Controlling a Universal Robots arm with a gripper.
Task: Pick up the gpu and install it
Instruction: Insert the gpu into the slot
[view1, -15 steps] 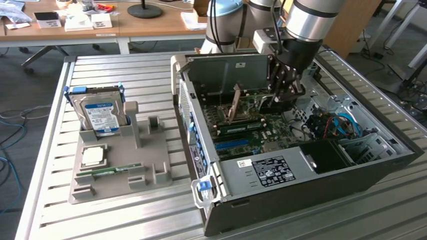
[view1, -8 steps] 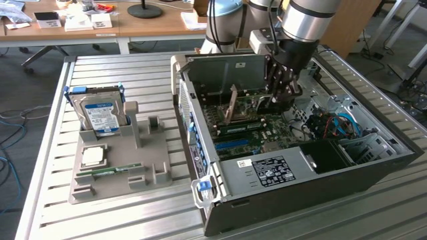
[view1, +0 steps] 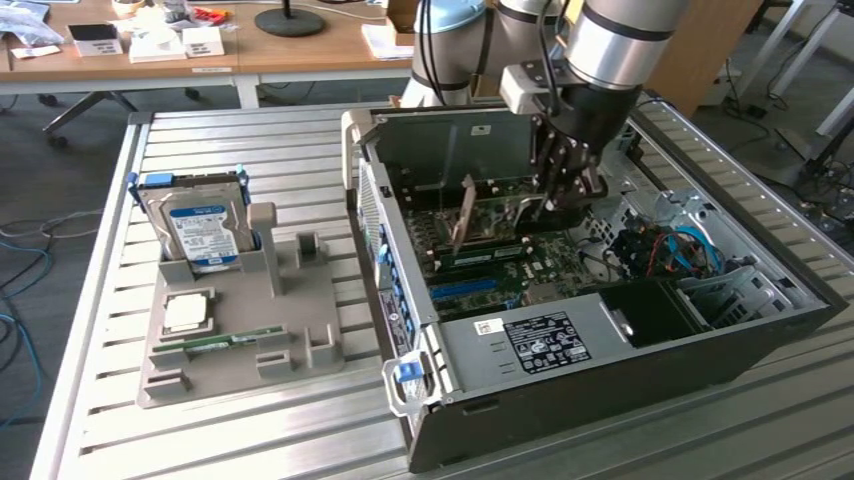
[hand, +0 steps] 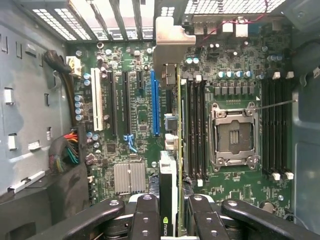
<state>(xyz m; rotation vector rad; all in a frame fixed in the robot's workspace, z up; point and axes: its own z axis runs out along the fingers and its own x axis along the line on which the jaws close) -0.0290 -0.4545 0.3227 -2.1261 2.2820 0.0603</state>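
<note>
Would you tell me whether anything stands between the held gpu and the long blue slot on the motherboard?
Nothing visible does: the gpu, in the fingers, hangs beside the bare blue slot.

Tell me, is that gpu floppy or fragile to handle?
Probably stiff: the gpu looks straight edge-on in the end effector. Likely fragile, being a thin circuit card. Its metal bracket may make one end heavier.
</note>
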